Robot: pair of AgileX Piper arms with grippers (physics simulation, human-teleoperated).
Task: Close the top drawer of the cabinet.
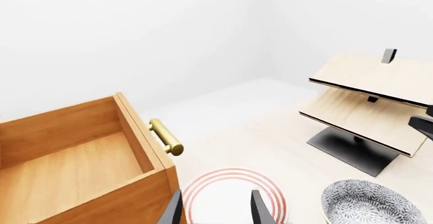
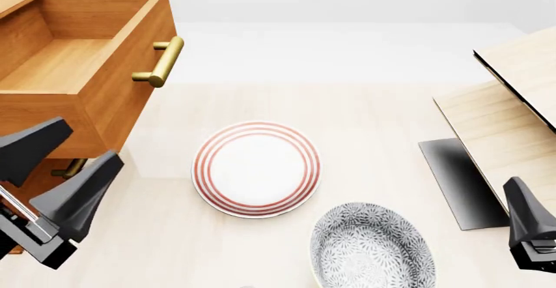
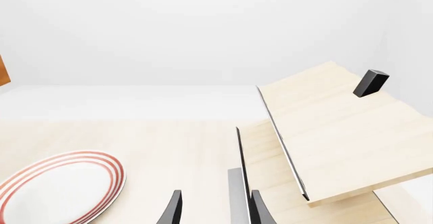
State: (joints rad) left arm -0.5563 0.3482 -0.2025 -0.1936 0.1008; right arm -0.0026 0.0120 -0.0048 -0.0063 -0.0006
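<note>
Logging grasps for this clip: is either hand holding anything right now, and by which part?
Nothing is held. The left hand is open beside the orange-brown wooden top drawer, off its brass bar handle. The right hand is open and empty.

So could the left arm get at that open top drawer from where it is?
Probably yes. The left pincer hangs open right beside the top drawer, near its front, and nothing lies between them. The striped plate sits off to the side, out of the way.

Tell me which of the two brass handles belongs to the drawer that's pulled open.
The upper brass handle, on the top drawer, whose empty wooden inside shows. The lower handle sits tucked beneath that drawer, close behind the left gripper.
</note>
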